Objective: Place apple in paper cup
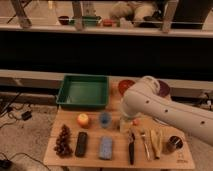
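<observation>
Plainly, the apple (83,119) is to be treated as a firm, smooth-skinned, fairly light fruit. It is judged stiff enough to bear a squeeze, but round and waxy enough to roll or slip if pinched off-centre. It is best taken from above across its widest part, with the fingers set to either side of its middle.

The apple lies free on the wooden table (60,157), just below the green plastic tray (83,91) and just left of the small blue cup (104,119), touched by nothing. The gripper (125,124) hangs beneath the white arm (150,102), to the right of the blue cup and apart from the apple. Its jaws are held wide apart, and nothing is seen clamped in them.

The paper cup cannot be made out and is presumed hidden behind the arm. It is judged thin-walled, light and easily tipped, so the fruit should be lowered in, not dropped.

Nearer the front edge, a knobbly dark grape bunch (63,140), a flat black block (81,144) and a soft blue sponge (105,147) are laid in a row. An orange bowl (124,85) is seen behind the arm.
</observation>
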`<state>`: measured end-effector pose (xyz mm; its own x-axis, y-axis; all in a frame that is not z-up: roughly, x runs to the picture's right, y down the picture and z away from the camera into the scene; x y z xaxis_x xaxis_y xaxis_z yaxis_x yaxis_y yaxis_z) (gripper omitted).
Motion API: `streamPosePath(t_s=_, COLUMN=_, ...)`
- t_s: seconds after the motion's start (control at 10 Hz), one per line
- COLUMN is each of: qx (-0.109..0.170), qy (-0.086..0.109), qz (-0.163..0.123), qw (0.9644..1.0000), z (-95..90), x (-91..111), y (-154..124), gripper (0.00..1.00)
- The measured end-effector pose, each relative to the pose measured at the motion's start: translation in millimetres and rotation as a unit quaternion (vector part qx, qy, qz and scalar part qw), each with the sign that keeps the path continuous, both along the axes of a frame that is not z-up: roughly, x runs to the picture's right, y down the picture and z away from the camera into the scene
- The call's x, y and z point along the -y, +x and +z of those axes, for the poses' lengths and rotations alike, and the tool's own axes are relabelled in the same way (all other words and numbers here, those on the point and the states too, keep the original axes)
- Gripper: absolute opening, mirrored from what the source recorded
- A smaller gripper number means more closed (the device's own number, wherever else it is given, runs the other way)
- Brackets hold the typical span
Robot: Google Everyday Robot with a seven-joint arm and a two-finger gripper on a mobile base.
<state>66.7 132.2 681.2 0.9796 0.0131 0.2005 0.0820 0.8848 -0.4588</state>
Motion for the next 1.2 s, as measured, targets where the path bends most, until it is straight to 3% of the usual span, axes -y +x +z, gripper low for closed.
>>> streamPosePath(t_s=0.4, qx=0.016, qy=-0.006, qz=0.018, qw=0.9997, z=11.3, x=-3, y=-33, gripper=0.8)
streamPosePath(t_s=0.7, qx=0.024, qy=-0.026, qz=0.042, qw=0.9985, z=18.0, x=-7, y=-49, gripper=0.8)
streamPosePath(t_s=1.2, qx=0.054, qy=-0.045, qz=0.041, qw=0.9967, z=17.6, x=-27, y=-102, gripper=0.8)
